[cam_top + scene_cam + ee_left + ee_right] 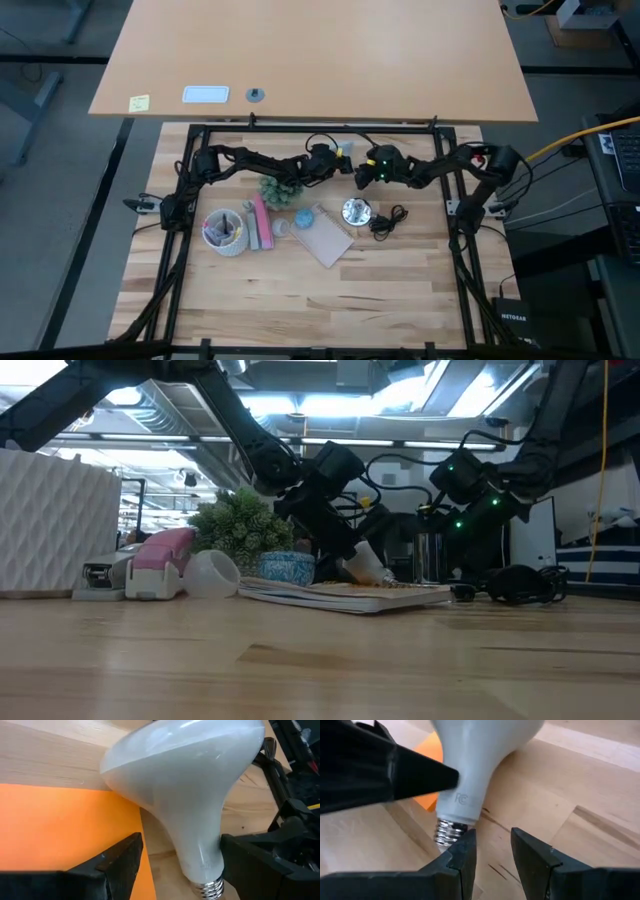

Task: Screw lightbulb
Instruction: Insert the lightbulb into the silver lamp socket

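the left gripper (175, 865) has its dark fingers spread wide to either side of the lightbulb (185, 795), one finger touching the narrow neck and the other standing off it, so the bulb looks bracketed rather than firmly pinched, probably to line up a hold on the neck and leave the screw base free; the bulb lies tilted near the middle of the table (300, 310), toward its far edge, partly over the edge of an orange sheet (55, 825); the right gripper (492, 855) sits just beside the threaded base with its fingers slightly parted and nothing between them, likely waiting to take or steady that end; the globe is smooth frosted white, flaring broad and tapering to a pale neck, ending in ribbed shiny metal threads; the round silver socket disc (355, 211) with its coiled black cord (388, 221) lies near, unjoined, so screwing has not begun; the table is pale grained wood.
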Controlling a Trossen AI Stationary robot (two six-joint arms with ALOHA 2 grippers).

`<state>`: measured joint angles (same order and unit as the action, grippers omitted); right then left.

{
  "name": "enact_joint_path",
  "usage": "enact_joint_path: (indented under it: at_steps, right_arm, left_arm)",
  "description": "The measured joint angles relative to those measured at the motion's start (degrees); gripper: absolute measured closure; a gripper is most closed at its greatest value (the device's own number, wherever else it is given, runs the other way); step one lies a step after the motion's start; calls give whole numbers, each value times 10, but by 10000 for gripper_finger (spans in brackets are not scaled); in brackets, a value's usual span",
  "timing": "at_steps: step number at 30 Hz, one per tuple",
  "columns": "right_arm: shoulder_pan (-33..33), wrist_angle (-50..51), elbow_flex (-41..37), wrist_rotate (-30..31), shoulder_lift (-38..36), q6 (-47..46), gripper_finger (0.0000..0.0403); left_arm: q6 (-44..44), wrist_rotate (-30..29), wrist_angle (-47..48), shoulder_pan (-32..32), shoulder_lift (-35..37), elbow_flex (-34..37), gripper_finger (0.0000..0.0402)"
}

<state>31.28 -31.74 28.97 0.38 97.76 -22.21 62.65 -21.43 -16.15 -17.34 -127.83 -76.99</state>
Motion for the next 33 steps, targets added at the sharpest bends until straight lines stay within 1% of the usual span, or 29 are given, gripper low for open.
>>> enact_joint_path:
  at_steps: [3,8,15,18,23,25,33]
  right_arm:
    - [-1,-3,0,-14,0,5,276]
    - [-2,-23,0,-114,0,19,276]
    - [-2,-36,0,-146,0,45,276]
    - [-2,-45,0,-170,0,46,276]
    - [-2,-79,0,-267,-2,85,276]
    - [-2,-93,0,-293,-2,89,276]
    - [-1,-93,0,-324,-3,59,276]
  left_arm:
    - [2,0,-4,0,0,0,139]
    - [-4,1,-26,2,-1,1,139]
    - [-10,3,-35,5,-2,1,139]
    - [-10,3,-36,5,-2,1,139]
    - [-9,3,-37,5,-2,1,139]
    - [-5,3,-38,5,-2,1,139]
    - [16,1,-43,4,-2,1,139]
